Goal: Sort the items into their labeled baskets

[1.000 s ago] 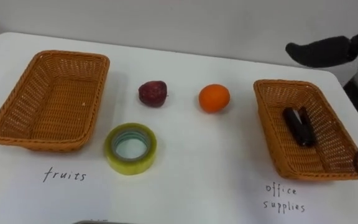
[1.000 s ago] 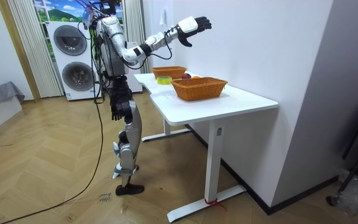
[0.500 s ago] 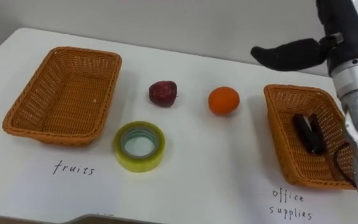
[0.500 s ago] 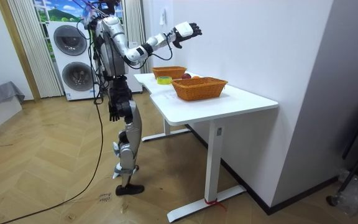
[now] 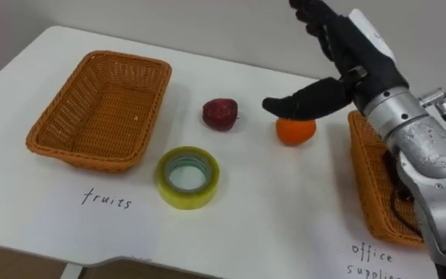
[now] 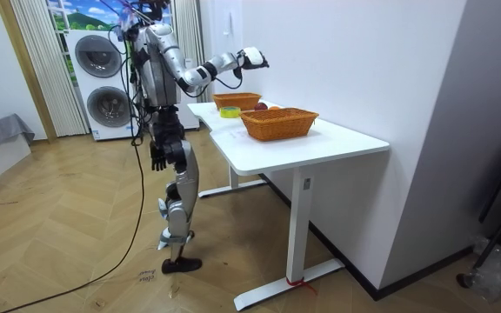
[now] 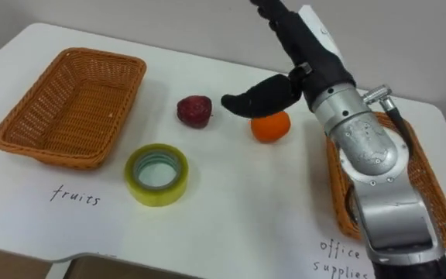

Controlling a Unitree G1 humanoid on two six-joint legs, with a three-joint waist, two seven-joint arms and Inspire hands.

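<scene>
Standing at the long side of the white worktop (image 5: 285,205), with stacked washing machines (image 6: 103,83) behind it, the robot shows whole in the room view, where its left hand (image 6: 156,157) hangs beside the hip, too small there to read further, and its right arm reaches out over the worktop's near end; the eye views give the layout that the room view squeezes together: a left basket (image 5: 56,116) with a handwritten label before it, a dark red fruit (image 5: 220,114) and an orange (image 5: 296,132) side by side in the middle, a roll of yellow tape (image 5: 187,177) nearer the robot, and a right basket (image 5: 370,186) partly hidden by the forearm. The right hand (image 5: 345,66) is wide open, its fingers (image 5: 316,19) straight and spread upward, the thumb stretched toward the robot's left across the top of the orange; whether it touches the fruit cannot be told, and the hand grips nothing. Half a second ago this hand was over the far rim of the right basket, and a second ago it was higher still; it has come down and leftward to the orange, while the fruit and tape lie as before and the whole eye view has shifted with the head
</scene>
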